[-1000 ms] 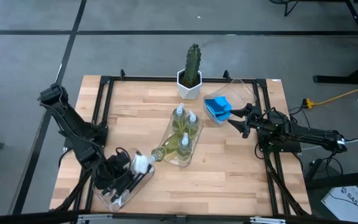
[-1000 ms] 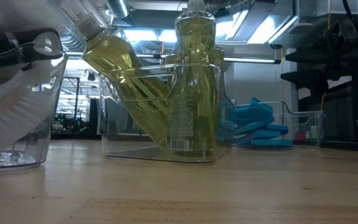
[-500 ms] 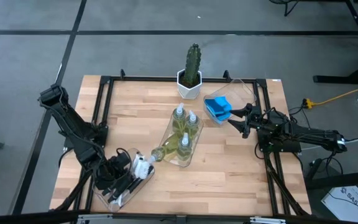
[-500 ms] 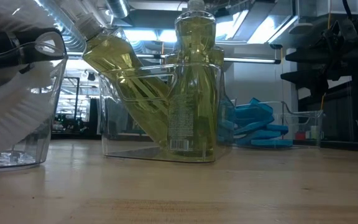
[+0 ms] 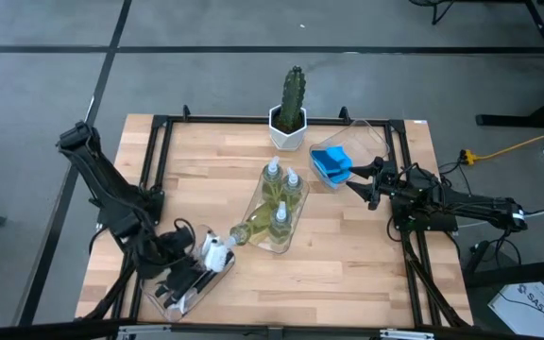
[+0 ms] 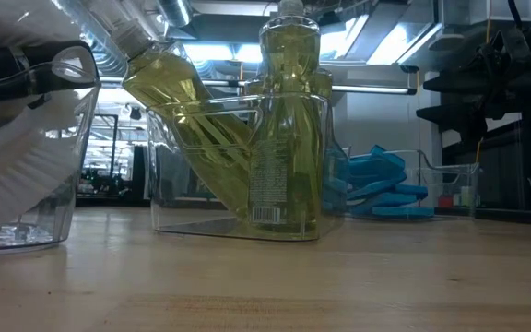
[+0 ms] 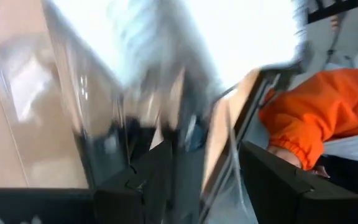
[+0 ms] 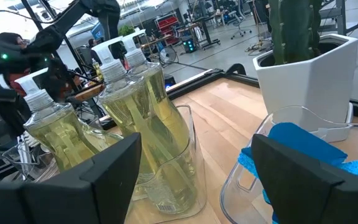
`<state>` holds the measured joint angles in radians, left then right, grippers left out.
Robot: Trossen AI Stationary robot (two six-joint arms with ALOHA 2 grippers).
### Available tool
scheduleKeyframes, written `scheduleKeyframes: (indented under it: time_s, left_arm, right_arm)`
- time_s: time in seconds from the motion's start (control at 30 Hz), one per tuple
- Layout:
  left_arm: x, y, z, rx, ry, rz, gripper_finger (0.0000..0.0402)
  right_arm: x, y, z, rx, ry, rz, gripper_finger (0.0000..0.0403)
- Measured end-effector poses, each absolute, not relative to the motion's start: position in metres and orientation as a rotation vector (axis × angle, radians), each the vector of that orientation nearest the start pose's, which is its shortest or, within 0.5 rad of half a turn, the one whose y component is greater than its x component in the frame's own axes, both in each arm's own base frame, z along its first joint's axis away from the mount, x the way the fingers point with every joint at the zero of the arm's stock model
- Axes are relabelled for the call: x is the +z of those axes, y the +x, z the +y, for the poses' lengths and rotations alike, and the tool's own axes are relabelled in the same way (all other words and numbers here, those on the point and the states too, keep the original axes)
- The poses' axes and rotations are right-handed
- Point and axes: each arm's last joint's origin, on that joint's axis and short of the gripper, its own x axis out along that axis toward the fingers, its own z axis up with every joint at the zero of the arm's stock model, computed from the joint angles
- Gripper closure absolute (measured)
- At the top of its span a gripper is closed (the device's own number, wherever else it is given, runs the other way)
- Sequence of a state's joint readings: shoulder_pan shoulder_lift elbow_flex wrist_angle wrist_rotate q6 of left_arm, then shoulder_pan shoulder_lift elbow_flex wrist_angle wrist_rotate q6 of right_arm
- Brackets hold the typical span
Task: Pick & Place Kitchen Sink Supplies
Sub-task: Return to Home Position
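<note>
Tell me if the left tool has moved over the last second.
Yes. The left tool has risen slightly, still over the brush tray.

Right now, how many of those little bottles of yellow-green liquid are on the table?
4 bottles, all in the clear middle tray: two upright side by side at its cactus end, one nearer the front, one leaning out over the tray's left edge. None seems hidden.

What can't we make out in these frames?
- Count of brushes: in the high view the left pincer overlaps the brush tray; the left wrist view is blurred.
- Count of sponges: stacked in the high view; in the low view the bottle bin hides part.
- Print on bottle label: low view, too small.
- Person in orange sleeve: left wrist view, cut off by edge.
</note>
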<state>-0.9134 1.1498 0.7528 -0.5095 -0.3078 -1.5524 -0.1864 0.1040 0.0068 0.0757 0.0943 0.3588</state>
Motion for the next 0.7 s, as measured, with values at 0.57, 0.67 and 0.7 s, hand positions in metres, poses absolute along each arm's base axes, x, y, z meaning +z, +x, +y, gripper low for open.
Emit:
scheduleKeyframes:
  time_s: [0.57,0.67,0.7]
  left_arm:
    - [0.289,0.131,-0.105,0.160,-0.478,0.392,0.0224]
    - [0.293,0.142,-0.100,0.141,-0.381,0.335,0.0222]
    - [0.294,0.146,-0.098,0.125,-0.354,0.322,0.0222]
  right_arm:
    - [0.165,0.101,-0.022,-0.282,0.357,-0.029,0.0102]
    - [0.165,0.101,-0.022,-0.282,0.357,-0.029,0.0102]
    - [0.165,0.101,-0.022,-0.282,0.357,-0.029,0.0102]
